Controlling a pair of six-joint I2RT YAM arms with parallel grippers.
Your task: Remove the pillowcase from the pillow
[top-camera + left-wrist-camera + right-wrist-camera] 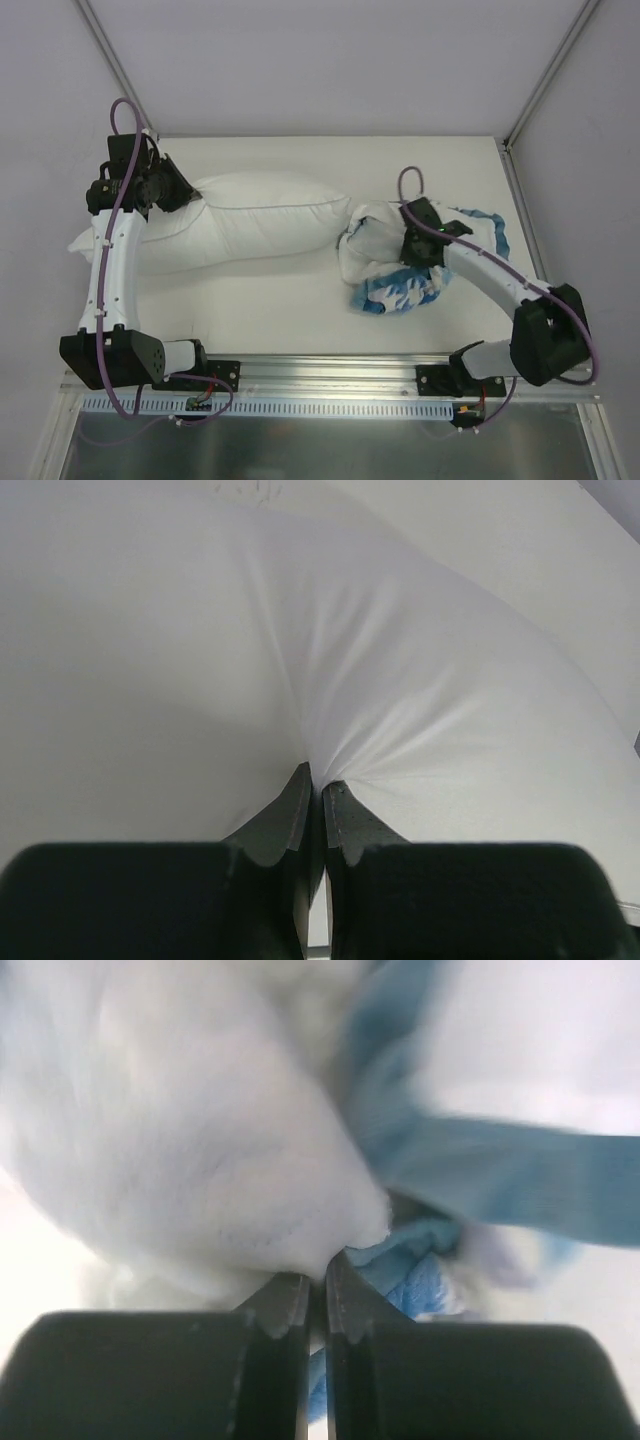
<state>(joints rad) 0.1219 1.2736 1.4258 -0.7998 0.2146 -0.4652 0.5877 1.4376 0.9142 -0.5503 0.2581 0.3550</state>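
The plain white pillow is over the table's left half, its left part bare. My left gripper is shut on a pinch of the pillow's white fabric at its left end; creases run out from the fingertips. The pillowcase, turned mostly white side out with blue patterned cloth and teal ruffle showing, is bunched at the pillow's right end. My right gripper is shut on the pillowcase's fuzzy white inside, with the blue ruffle beside it.
The white table has a metal rail along its near edge. Frame posts stand at the back left and back right corners. White walls close in the back and sides.
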